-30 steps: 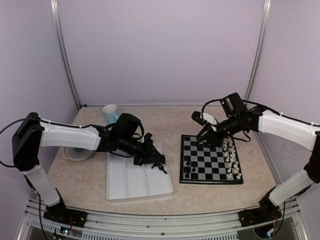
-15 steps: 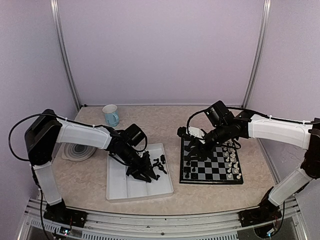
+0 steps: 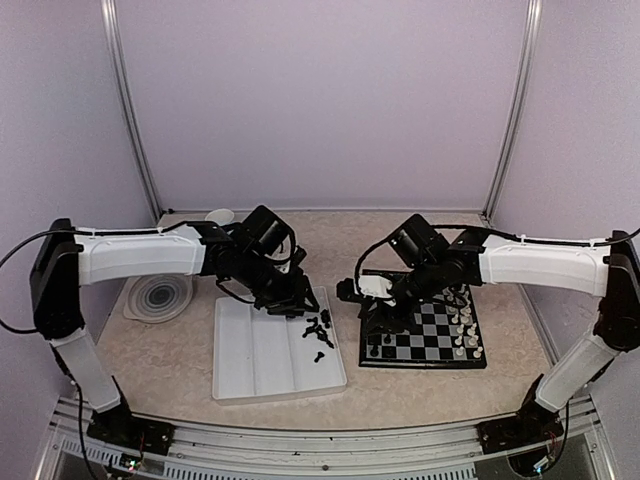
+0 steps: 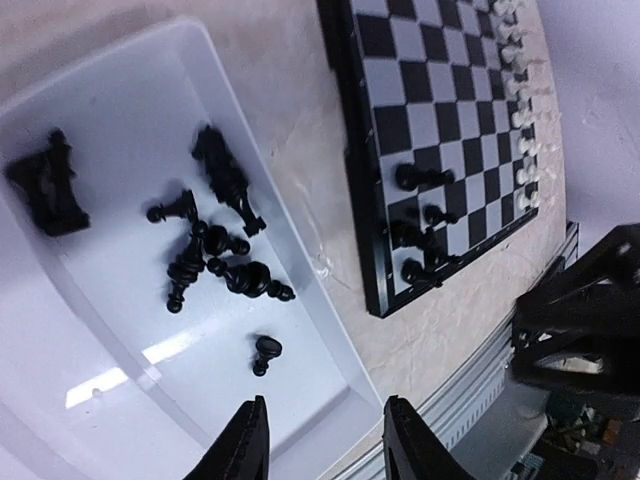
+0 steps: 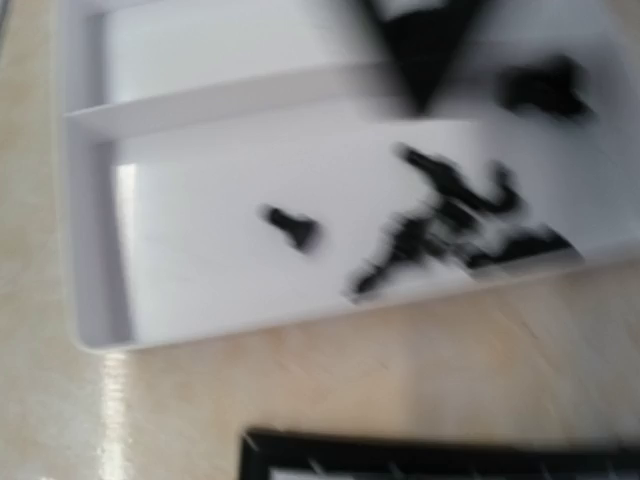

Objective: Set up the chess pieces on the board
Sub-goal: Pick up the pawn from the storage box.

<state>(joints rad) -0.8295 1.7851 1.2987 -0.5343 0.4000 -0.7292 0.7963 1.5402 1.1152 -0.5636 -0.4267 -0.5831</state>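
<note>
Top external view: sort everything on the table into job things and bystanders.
Job: black chess pieces, loose in the white tray; the board; white pieces lined up on its right side.
Lying about: mug at the back, partly hidden; round ringed mat.

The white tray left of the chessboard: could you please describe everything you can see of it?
The white tray looks like glossy plastic: rectangular, low-walled, split by ribs into long compartments. It lies flat on the table, left of the board, a gap between them. Loose black chess pieces lie in its board-side compartment.
</note>
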